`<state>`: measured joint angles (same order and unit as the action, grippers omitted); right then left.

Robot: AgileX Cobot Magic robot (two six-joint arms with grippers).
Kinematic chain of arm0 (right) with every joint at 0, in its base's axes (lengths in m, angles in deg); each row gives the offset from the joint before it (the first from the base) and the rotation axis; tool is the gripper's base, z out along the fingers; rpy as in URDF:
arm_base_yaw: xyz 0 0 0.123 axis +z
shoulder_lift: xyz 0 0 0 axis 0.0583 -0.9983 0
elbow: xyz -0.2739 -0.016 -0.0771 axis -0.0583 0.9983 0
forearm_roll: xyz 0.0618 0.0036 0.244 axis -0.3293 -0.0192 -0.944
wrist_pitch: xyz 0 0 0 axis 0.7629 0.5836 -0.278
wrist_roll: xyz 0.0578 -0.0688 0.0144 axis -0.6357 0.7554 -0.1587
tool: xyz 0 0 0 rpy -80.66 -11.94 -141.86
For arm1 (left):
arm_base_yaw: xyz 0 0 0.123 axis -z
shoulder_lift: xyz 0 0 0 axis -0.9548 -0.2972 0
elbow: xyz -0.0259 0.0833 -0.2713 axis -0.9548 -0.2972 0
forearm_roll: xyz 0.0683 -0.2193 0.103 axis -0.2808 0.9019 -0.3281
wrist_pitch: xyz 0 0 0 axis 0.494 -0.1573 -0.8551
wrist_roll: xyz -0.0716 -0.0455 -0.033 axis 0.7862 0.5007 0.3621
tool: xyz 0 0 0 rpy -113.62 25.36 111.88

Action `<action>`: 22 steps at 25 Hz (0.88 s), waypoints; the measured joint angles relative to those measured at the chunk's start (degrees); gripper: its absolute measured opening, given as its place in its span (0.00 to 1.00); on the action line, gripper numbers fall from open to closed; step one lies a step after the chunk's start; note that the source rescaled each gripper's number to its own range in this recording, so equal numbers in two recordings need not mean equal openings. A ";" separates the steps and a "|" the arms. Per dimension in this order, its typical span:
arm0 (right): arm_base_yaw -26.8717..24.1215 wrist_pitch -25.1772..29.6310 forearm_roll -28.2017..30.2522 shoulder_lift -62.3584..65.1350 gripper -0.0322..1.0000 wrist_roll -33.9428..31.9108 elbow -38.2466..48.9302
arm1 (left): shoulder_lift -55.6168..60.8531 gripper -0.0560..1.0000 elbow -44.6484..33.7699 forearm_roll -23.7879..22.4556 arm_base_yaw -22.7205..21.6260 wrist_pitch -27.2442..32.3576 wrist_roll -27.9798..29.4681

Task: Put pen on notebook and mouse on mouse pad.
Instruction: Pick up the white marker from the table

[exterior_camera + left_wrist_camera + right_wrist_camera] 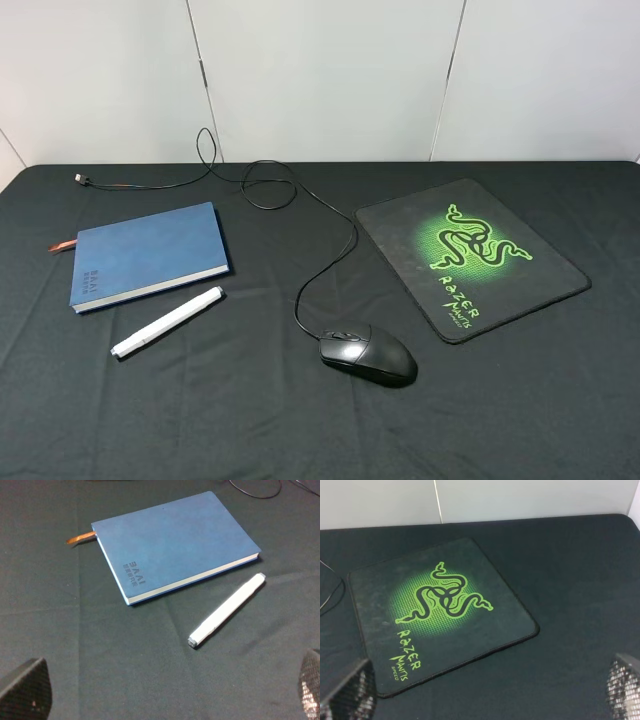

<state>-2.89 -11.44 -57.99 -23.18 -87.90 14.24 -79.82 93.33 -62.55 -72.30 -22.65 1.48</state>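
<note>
— The fingers [24,690] of the left gripper [165,692] are spread wide with nothing between them. It hangs over the black cloth [250,420], facing the pen [226,610] and the notebook [175,545].
— And the right gripper [485,690]?
— Same pose. Its two mesh-patterned fingers [345,692] are wide apart and empty, tipped down toward the mouse pad [485,630].
— Where's the pen lying?
— On the cloth, just beside the notebook's white page edge and roughly parallel to it. It isn't touching, as far as I can see. The mouse [367,353] sits on the cloth near the pad's closer corner, off the pad, and its cable [297,310] loops away toward the back of the table.
— Can you read anything?
— The blue cover has "BAAI" pressed into it near a corner, with a smaller line beneath that I can't make out. The pad carries a green snake emblem and "Razer Mantis Speed" in green letters. A reddish ribbon [80,538] pokes out of the notebook.
</note>
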 joint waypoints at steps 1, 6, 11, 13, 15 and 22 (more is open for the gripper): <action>0.00 0.00 0.00 0.00 1.00 0.00 0.00 | 0.00 0.99 0.00 0.00 0.00 0.00 0.00; 0.00 0.00 0.00 0.00 1.00 0.00 0.00 | 0.00 0.99 0.00 -0.01 0.00 0.00 0.00; 0.00 0.00 0.00 0.00 1.00 0.00 0.00 | 0.00 0.99 0.00 -0.01 0.00 0.00 0.00; 0.00 0.00 0.00 0.00 1.00 0.00 0.00 | 0.00 0.99 0.00 -0.01 0.00 0.00 0.00; 0.00 0.00 0.00 0.00 1.00 0.00 0.00 | 0.00 0.98 0.00 -0.01 0.00 0.00 0.05; 0.00 0.00 0.00 0.00 1.00 0.00 0.00 | 0.00 0.98 0.00 -0.01 0.00 0.00 0.05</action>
<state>-2.89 -11.44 -57.99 -23.18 -87.90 14.24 -79.82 93.33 -62.56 -72.30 -22.65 1.53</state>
